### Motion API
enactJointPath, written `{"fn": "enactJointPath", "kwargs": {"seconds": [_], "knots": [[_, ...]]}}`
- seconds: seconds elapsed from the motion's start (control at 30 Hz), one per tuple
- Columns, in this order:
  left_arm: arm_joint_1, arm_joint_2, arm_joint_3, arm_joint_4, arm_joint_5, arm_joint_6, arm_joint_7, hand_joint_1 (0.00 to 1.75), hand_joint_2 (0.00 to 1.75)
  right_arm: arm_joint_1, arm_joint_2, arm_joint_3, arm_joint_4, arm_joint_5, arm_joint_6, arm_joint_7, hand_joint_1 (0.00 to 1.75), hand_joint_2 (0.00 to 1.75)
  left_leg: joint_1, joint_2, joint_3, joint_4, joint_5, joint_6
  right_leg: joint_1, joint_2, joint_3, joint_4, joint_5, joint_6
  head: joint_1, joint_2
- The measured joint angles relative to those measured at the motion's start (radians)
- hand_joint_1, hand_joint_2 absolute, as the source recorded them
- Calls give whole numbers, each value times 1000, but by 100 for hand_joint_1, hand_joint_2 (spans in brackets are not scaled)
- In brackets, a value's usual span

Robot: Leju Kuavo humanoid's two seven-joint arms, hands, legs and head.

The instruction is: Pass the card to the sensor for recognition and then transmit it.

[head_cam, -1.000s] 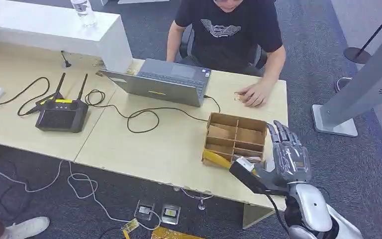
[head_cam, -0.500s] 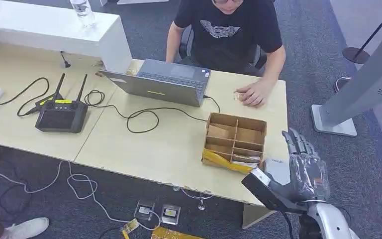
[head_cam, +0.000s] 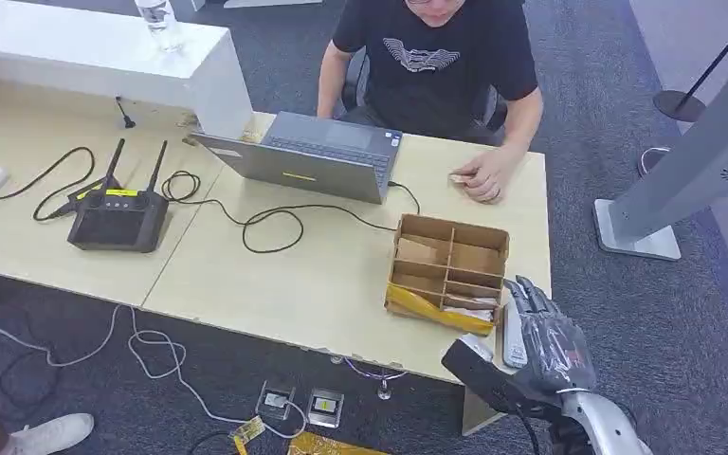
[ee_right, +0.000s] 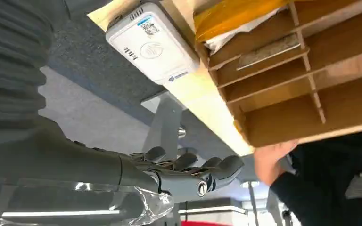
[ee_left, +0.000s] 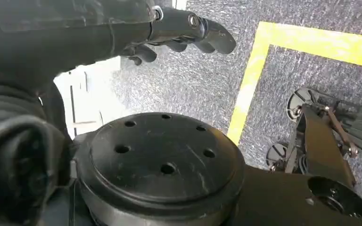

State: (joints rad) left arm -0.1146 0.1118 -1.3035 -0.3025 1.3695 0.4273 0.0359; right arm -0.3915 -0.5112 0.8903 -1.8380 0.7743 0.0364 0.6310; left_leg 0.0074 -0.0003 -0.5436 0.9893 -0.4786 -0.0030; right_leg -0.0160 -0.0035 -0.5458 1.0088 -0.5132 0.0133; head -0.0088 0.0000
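Observation:
My right hand [head_cam: 545,336] hovers flat, fingers spread and empty, over the table's near right corner. It covers part of the white card sensor [head_cam: 510,345]; the right wrist view shows the sensor [ee_right: 152,47] lying at the table edge beside the box [ee_right: 283,70], apart from my fingers [ee_right: 193,174]. The cardboard compartment box [head_cam: 450,263] holds white cards [head_cam: 467,308] in its front slot behind yellow tape. My left hand [ee_left: 184,33] hangs over the floor, fingers loosely extended, holding nothing.
A person sits across the wooden table [head_cam: 322,284], one hand [head_cam: 482,178] resting on a small card by the far edge. A laptop [head_cam: 308,156], a black controller [head_cam: 117,220] and cables lie to the left. A grey stand [head_cam: 640,237] rises on the right.
My right hand has dropped slightly and shifted toward the table's near edge, beside the sensor. The person's hand shifted slightly.

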Motion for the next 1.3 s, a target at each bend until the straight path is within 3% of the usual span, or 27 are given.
{"fn": "enactJointPath", "kwargs": {"seconds": [0.13,0.47,0.93,1.3], "knots": [[-2,0,0,0,-4,-1,1,0,0,-56,12,23,21,-63,45,0,0,175,0,-1,0,0,0,0,0,-1,0,0,0,0,0,0],[-3,1,-1,0,-19,-7,1,0,0,-153,37,97,74,-122,35,0,0,175,0,-1,-1,0,0,0,0,-1,0,0,0,0,-1,0],[-3,1,-1,0,-22,-7,2,0,0,-246,169,202,285,-85,-107,-4,0,175,0,-1,-1,0,0,0,0,-2,0,0,0,0,0,0],[-3,0,-1,0,-22,-8,3,0,0,-244,240,221,405,19,-146,0,0,175,0,-1,0,0,0,0,0,-1,0,0,0,0,0,0]]}}
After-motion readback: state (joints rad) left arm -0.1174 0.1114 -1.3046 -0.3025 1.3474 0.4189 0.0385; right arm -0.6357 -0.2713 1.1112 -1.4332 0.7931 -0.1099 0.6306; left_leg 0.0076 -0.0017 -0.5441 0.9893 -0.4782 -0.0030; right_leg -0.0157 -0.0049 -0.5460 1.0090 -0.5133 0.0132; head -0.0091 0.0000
